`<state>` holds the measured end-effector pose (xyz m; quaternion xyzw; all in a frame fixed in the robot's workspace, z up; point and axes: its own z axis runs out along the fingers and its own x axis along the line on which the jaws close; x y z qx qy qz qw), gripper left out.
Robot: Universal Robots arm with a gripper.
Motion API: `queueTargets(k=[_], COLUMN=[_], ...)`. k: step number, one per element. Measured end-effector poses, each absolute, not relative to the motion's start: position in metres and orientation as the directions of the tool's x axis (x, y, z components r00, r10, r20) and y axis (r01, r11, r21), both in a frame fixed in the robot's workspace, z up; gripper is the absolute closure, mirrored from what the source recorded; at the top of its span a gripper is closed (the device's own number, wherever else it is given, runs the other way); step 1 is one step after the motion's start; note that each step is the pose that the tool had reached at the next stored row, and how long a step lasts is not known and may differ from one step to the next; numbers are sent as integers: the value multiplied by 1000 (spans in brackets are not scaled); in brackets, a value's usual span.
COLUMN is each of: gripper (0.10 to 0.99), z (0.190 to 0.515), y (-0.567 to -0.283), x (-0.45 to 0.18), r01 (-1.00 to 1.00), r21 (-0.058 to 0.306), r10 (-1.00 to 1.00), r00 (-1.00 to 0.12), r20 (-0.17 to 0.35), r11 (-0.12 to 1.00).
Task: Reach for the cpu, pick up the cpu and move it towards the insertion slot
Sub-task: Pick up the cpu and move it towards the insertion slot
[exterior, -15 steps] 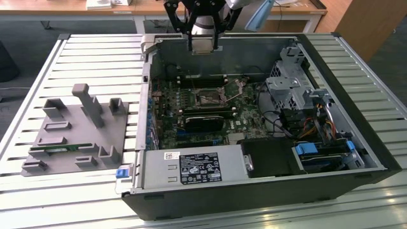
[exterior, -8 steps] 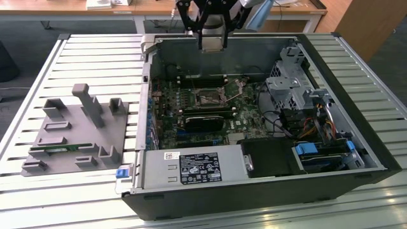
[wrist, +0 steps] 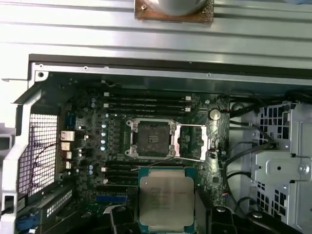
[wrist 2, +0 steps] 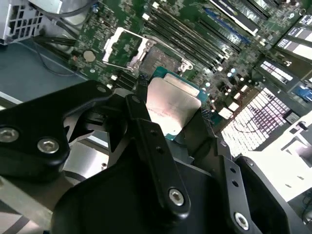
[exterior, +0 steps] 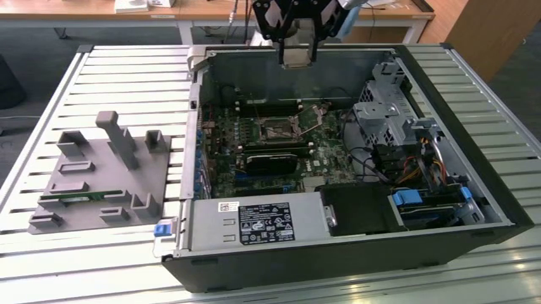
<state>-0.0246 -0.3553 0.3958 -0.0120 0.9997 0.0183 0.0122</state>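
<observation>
The gripper (wrist 2: 170, 109) pinches the cpu (wrist: 166, 199) by its edges and holds it above the motherboard, near the open insertion slot (wrist: 149, 139), so the carrying step looks underway, and seating will call for squaring chip to socket

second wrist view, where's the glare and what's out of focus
In the second wrist view, light glares off the cpu lid held between the black fingers, and the perforated case panel is washed out white; the near fingers look sharp while the insertion slot is softer. In the first wrist view the cpu is evenly lit.
</observation>
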Motion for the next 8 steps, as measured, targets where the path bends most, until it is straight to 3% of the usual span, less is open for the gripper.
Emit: queueTargets(k=[8], gripper=[545], z=[396], y=[-355], x=[-22], r01=[-24], r21=[37], r10=[-23], r00=[-999], r20=[-28], r11=[999])
